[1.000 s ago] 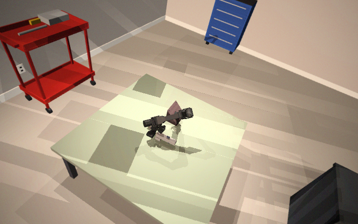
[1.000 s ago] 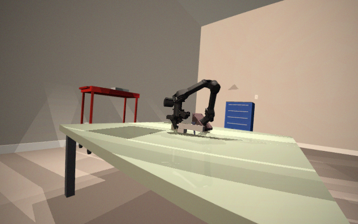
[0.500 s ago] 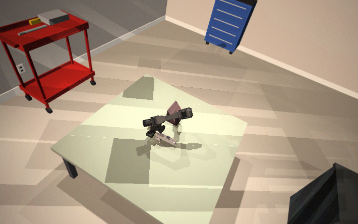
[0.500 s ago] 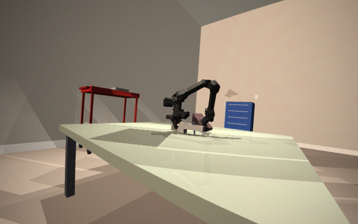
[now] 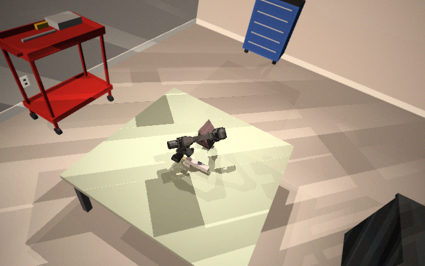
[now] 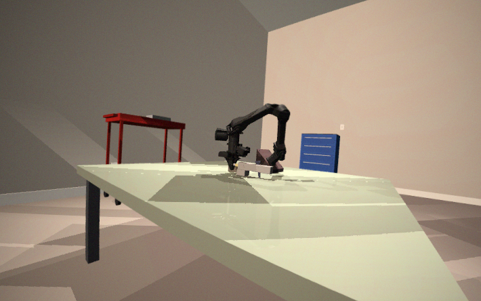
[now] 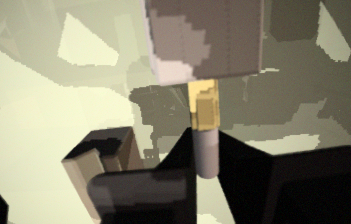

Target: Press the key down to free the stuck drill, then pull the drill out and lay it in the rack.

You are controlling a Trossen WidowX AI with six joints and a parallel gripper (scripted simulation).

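Pale green table (image 5: 237, 201) (image 6: 309, 224) — beige-walled room

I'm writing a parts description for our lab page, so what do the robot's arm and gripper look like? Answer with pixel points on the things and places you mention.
The arm (image 5: 200, 136) (image 6: 251, 116) is black to dark grey, with rounded joints and slim links. The gripper (image 5: 181, 160) (image 6: 232, 167) (image 7: 198, 131) has two black fingers with tapering, wedge-like tips. I can make out no markings.
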